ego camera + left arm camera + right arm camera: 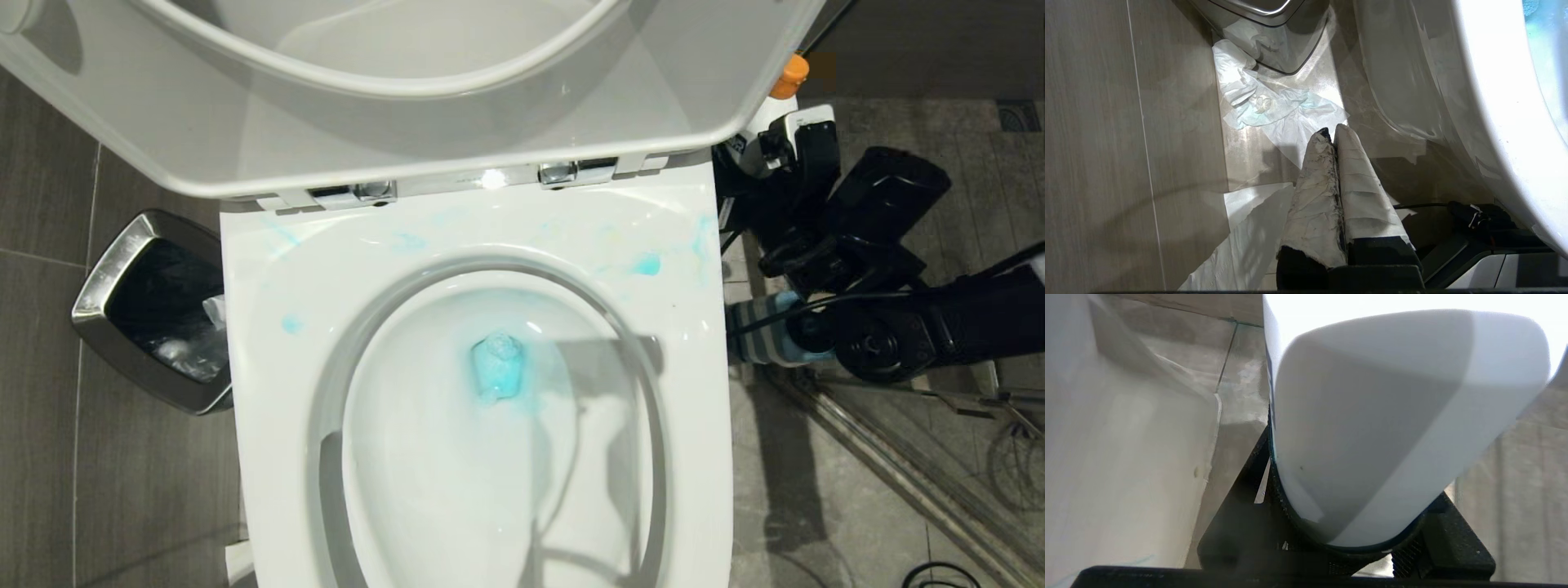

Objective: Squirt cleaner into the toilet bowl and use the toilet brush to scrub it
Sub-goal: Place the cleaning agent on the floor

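The toilet bowl [457, 457] is the landmark here, seat and lid raised behind it. Inside the bowl, near the middle of the basin, sits a bright blue pool of cleaner [498, 367]; paler blue smears mark the flat rim behind the basin, toward the hinges, with one small spot on the rim's left side.

The right gripper [771, 135] is beside the bowl's right rear corner, clamped around a white bottle [1372, 428] with an orange cap [789, 75]; the wrist view shows the bottle's rounded body wedged between the black fingers. Just below that arm, still to the right of the bowl, stands a striped holder [759, 331]. The brush itself cannot be made out.

The left gripper [1331, 136] hangs low at the bowl's left side, its paper-wrapped fingers [1314, 192] pressed together with nothing between them. Crumpled tissue [1265, 106] lies on the floor there, next to a steel bin [122, 278] left of the bowl.
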Available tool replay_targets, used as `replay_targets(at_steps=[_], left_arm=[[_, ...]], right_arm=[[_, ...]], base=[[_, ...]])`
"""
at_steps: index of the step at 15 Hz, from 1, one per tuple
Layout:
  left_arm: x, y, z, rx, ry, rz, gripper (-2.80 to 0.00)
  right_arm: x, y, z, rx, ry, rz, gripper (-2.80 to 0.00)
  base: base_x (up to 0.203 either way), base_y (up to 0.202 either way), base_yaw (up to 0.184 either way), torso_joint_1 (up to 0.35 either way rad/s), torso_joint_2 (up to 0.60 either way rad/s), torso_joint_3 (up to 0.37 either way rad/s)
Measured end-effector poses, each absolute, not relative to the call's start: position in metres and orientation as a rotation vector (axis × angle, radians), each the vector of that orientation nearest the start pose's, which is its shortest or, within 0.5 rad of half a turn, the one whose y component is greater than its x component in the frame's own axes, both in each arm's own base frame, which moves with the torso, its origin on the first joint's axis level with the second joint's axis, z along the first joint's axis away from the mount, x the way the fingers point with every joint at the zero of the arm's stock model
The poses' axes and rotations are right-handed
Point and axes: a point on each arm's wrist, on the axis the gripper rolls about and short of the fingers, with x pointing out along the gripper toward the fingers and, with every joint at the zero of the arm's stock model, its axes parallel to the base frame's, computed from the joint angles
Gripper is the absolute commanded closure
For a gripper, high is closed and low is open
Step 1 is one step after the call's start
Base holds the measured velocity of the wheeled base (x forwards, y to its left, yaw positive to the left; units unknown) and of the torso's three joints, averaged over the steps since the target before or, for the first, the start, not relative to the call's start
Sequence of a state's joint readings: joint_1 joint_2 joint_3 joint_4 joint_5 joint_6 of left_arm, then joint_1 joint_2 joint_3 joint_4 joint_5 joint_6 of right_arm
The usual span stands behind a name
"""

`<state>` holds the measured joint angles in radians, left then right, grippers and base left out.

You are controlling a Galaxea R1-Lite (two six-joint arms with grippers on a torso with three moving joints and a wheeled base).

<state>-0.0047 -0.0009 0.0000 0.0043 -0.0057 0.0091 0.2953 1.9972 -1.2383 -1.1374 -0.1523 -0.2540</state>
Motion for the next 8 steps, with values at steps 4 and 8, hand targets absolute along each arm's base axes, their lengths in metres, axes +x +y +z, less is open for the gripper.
replay_targets(at_steps=[4,8], left_arm=[[-0.023,0.000,0.075,0.009,0.003,-0.011,0.00],[-0.023,0.000,0.075,0.009,0.004,-0.010,0.00]], right_arm=[[0.403,0.123,0.214,-0.162,-0.395,0.097,0.00],[0.422,0.130,0.185,-0.161,-0.392,0.104,0.00]], base=[[0.000,0.000,0.000,0.000,0.00,0.000],[0.000,0.000,0.000,0.000,0.00,0.000]])
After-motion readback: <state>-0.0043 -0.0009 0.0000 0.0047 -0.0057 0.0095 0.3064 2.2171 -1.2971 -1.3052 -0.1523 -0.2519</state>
